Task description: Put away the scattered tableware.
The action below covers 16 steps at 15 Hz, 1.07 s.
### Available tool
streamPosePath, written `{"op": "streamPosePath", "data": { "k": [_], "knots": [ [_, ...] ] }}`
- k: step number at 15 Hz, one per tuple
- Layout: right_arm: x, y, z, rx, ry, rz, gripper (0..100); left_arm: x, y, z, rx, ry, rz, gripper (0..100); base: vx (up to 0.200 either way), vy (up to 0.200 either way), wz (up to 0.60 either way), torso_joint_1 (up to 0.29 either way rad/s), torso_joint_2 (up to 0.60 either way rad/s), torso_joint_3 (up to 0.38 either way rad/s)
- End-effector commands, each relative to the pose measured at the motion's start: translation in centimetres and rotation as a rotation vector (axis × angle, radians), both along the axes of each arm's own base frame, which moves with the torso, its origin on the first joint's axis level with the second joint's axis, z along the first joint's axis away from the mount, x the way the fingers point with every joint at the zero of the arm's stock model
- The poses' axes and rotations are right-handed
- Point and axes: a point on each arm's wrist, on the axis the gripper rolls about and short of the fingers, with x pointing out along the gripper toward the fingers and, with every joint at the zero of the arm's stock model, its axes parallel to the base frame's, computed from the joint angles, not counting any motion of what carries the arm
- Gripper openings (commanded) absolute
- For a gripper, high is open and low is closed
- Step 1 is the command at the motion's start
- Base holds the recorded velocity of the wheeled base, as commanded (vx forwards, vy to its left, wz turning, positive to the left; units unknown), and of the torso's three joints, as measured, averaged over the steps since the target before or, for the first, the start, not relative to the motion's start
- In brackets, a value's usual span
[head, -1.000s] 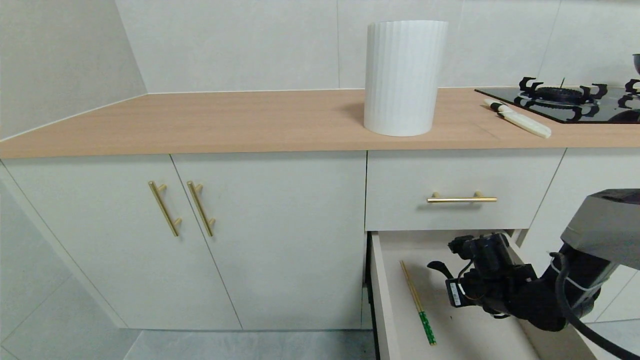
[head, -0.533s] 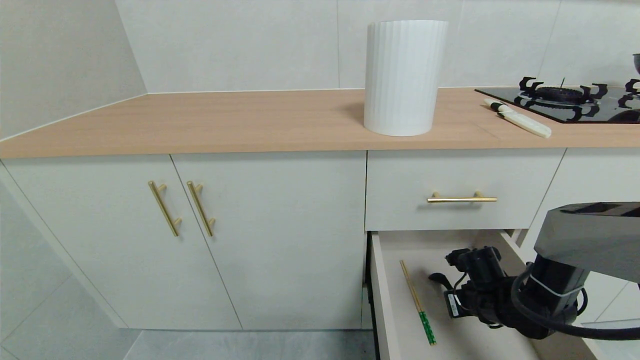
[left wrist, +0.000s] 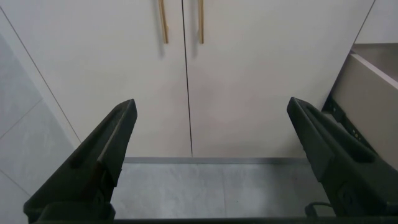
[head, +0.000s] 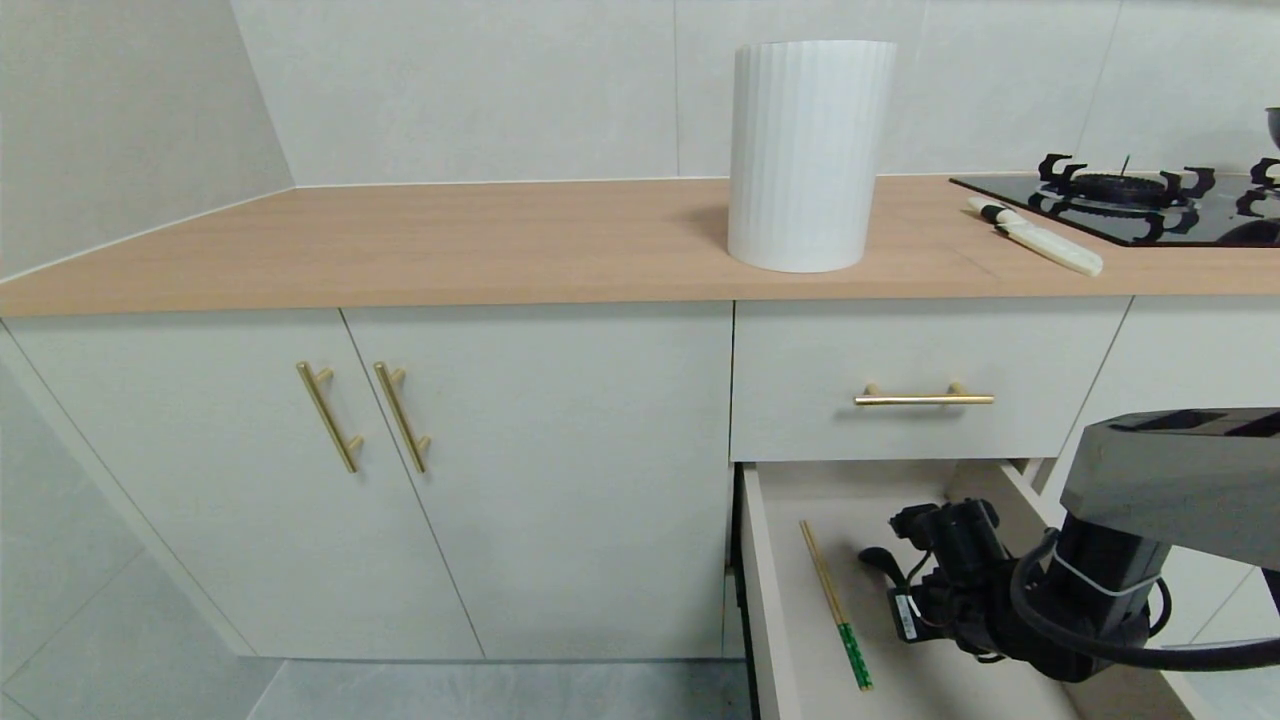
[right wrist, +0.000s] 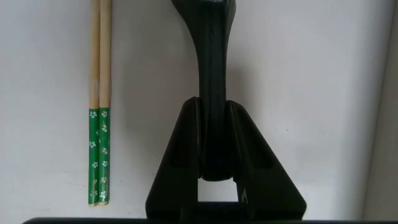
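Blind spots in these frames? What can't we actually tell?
1) The black utensil in the right gripper: its head runs past the right wrist view's edge, and in the head view the arm covers most of it, so its type is unclear.
2) Whether it touches the drawer floor: unreadable.
3) Drawer front: cut off by the head view's bottom edge.
4) The dark object: cropped by the head view's right edge.

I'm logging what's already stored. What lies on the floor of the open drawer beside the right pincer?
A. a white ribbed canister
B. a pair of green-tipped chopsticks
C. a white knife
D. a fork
B: the chopsticks lie flat in the drawer beside the right pincer, which is shut on a black utensil; the white knife is on the counter.
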Motion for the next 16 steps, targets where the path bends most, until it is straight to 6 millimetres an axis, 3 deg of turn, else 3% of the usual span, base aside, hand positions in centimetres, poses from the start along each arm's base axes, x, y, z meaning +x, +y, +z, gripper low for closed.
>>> {"op": "streamPosePath", "data": {
  "k": [1, 3, 4, 11, 16],
  "knots": [
    [-0.1, 0.0, 0.0, -0.001, 0.002, 0.001, 0, 0.0, 0.0, 0.0, 0.000, 0.000, 0.000, 100, 0.000, 0.000, 0.00, 0.000, 0.00, 0.000],
    [-0.1, 0.0, 0.0, -0.002, 0.002, 0.002, 0, 0.0, 0.0, 0.0, 0.000, 0.000, 0.000, 100, 0.000, 0.000, 0.00, 0.000, 0.00, 0.000],
    [-0.1, 0.0, 0.0, -0.002, 0.002, 0.002, 100, 0.0, 0.0, 0.0, 0.000, 0.000, 0.000, 100, 0.000, 0.000, 0.00, 0.000, 0.00, 0.000],
    [-0.1, 0.0, 0.9, 0.006, -0.022, 0.000, 100, 0.0, 0.0, 0.0, 0.000, 0.000, 0.002, 100, 0.000, 0.000, 0.00, 0.000, 0.00, 0.000],
    [-1.0, 0.4, 7.9, 0.091, -0.213, -0.018, 100, 0.0, 0.0, 0.0, 0.000, 0.000, 0.002, 100, 0.000, 0.000, 0.00, 0.000, 0.00, 0.000]
  ]
}}
